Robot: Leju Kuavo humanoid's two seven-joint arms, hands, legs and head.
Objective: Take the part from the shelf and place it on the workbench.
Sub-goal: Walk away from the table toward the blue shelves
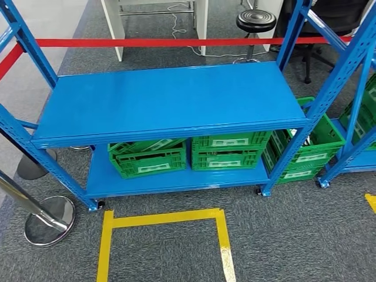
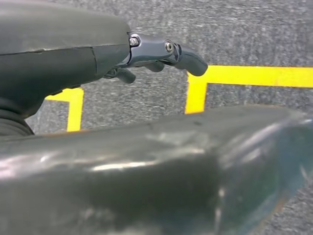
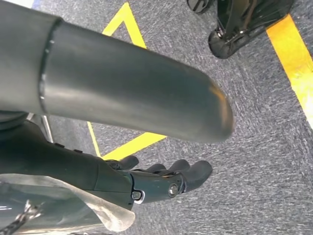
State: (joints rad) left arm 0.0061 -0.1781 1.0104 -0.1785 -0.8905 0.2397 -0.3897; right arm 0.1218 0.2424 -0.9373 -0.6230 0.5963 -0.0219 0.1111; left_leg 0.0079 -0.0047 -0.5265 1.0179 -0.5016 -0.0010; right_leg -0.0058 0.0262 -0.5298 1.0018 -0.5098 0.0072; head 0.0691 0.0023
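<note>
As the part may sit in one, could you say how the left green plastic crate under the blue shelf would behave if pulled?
The left green plastic crate looks rigid, latticed and probably light. It already sits tilted, so it may snag. It should slide, not roll.

The blue shelf (image 1: 173, 100) offers a bare top; green crates (image 1: 148, 157) crowd the tier beneath it.
</note>
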